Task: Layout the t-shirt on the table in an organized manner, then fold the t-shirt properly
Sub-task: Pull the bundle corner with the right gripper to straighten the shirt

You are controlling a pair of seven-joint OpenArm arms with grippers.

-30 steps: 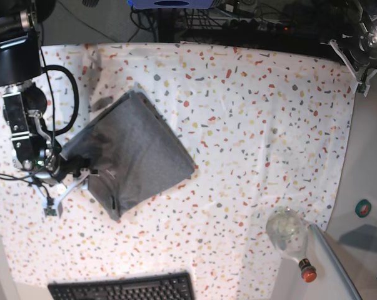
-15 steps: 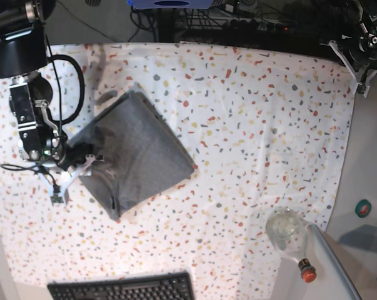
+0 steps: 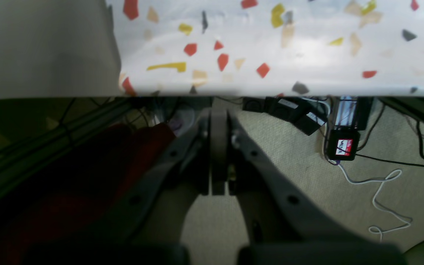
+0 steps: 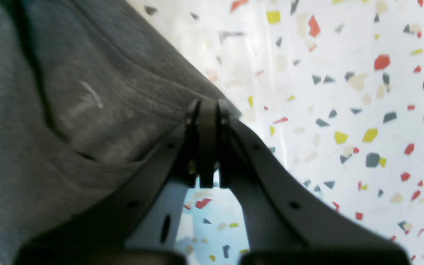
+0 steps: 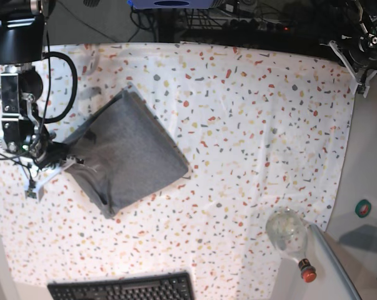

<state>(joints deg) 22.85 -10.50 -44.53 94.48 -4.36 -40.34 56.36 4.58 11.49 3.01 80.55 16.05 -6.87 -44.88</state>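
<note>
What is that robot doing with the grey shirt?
The robot is folding a grey t-shirt on the speckled table. The shirt already lies in a folded bundle. The right pincer is shut, right at the shirt's edge, though whether it pinches any cloth is hard to tell. The left pincer is shut too, parked off past the table's edge, holding nothing. A clear bottle and a keyboard sit near the front, untouched.

Base view overhead, looking straight down, far, 2 wrist views close and low, right wrist sharing the t-shirt (image 5: 127, 154) at 9 o'clock, left wrist sharing the table (image 3: 307, 55) edge.
</note>
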